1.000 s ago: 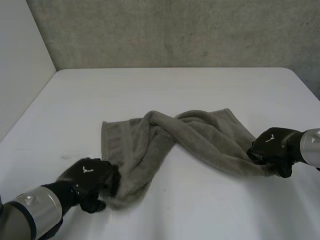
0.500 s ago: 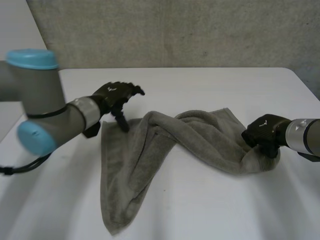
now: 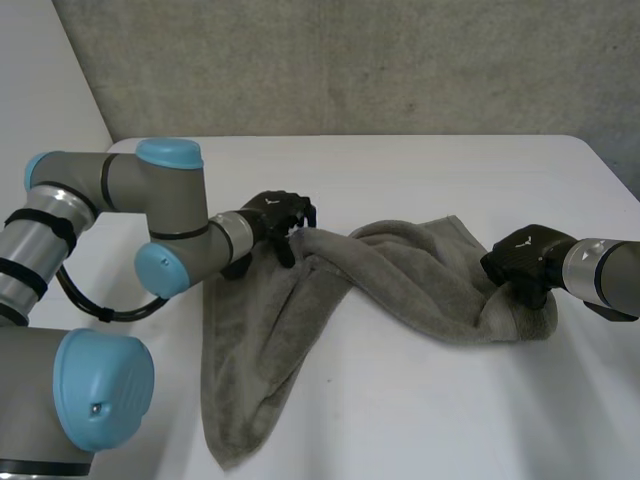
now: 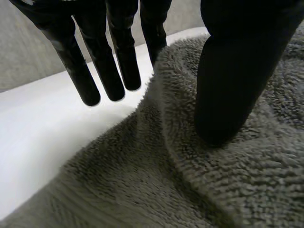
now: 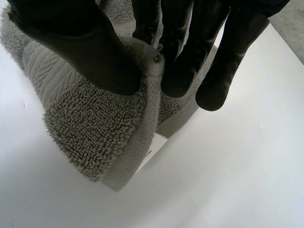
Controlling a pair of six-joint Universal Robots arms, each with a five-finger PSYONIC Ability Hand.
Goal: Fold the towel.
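Rumpled grey towel (image 3: 420,280) on a white counter (image 3: 400,170); left robot hand (image 3: 275,215) straddles its far-left fold (fingers (image 4: 129,66) straight, thumb on cloth); right robot hand (image 3: 520,262) pinches its right end.

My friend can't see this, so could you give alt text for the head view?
A grey towel lies twisted on a white table. The right hand pinches its right end; the left hand rests on a raised fold.
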